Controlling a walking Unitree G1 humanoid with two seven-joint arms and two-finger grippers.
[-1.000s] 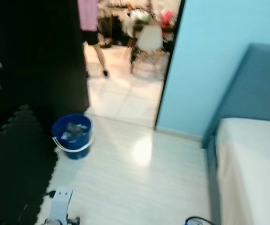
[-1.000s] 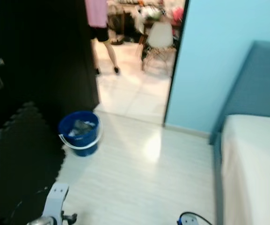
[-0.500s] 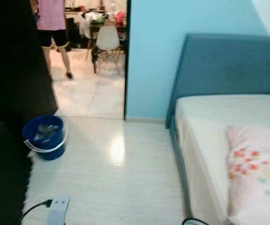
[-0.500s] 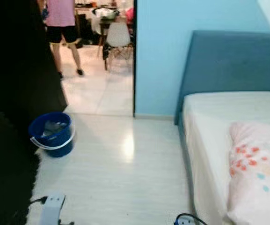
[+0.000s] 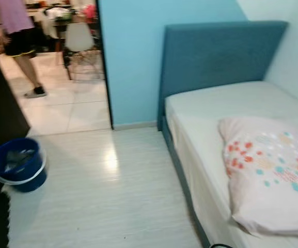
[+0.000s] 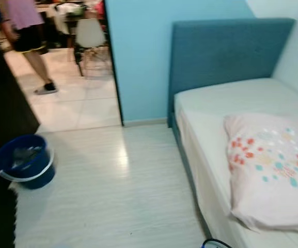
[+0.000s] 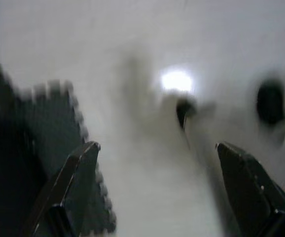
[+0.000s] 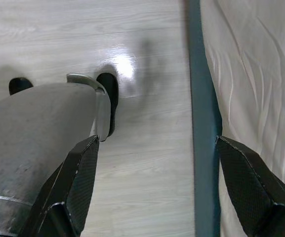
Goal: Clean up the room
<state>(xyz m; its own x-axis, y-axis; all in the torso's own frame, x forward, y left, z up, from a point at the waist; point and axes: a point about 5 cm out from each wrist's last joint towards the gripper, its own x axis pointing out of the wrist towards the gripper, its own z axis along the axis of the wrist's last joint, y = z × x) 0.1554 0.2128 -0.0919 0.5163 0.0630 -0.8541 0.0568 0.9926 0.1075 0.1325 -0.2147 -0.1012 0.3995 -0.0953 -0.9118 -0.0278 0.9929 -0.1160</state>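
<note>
View has swung right: bed [image 5: 210,119] and pillow [image 5: 270,170] now prominent; both pincers hang wide open, empty.

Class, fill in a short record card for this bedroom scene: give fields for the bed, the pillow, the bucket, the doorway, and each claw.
bed: white mattress against a blue headboard, on the right
pillow: floral pillow lying on the mattress
bucket: blue bucket on the pale floor, far left, something inside
doorway: a person and a white chair beyond it
left claw: open, above floor beside a dark mat
right claw: open, above floor at the bed's edge
</note>
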